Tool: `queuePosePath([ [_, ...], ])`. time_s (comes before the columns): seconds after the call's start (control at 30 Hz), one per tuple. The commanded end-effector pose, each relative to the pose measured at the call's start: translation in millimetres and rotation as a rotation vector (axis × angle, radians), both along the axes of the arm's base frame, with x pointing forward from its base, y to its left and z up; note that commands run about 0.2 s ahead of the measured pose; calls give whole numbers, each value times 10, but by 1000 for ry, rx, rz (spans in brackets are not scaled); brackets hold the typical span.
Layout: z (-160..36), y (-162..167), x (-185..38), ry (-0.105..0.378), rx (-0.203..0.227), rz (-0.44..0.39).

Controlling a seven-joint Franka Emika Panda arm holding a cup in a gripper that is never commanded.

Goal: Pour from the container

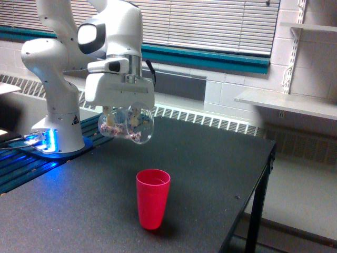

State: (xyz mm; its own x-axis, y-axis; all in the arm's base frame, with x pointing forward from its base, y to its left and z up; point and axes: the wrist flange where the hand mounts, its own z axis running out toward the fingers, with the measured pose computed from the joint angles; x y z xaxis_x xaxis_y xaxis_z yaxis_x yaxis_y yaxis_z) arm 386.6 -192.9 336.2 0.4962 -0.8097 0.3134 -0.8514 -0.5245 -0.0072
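The container point(126, 124) is a clear plastic cup lying almost on its side in the air, its wide mouth turned toward the exterior view's right. Small pinkish and white bits lie along its lower wall. My gripper point(122, 117) is shut on it from above, under the white hand. A red cup point(152, 198) stands upright on the black table point(210, 168), below the container and a little to the exterior view's right of it. Nothing is visibly falling between the two.
The arm's white base point(55, 113) stands at the table's back left on a blue-lit mount. The table's right edge point(266, 174) drops to the floor. A radiator grille and window blinds run behind, and white shelves point(287, 103) hang on the right wall.
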Motion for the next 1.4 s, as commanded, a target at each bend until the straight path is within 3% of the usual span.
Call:
queuePosePath([
  [0.03, 8, -23, 112, 1, -11, -5],
  [0.5, -51, -177, 166, 46, -41, 15],
  [1.1, -81, -411, -11, 114, -78, 14],
  [1.4, 27, -416, 35, 136, -103, 32],
])
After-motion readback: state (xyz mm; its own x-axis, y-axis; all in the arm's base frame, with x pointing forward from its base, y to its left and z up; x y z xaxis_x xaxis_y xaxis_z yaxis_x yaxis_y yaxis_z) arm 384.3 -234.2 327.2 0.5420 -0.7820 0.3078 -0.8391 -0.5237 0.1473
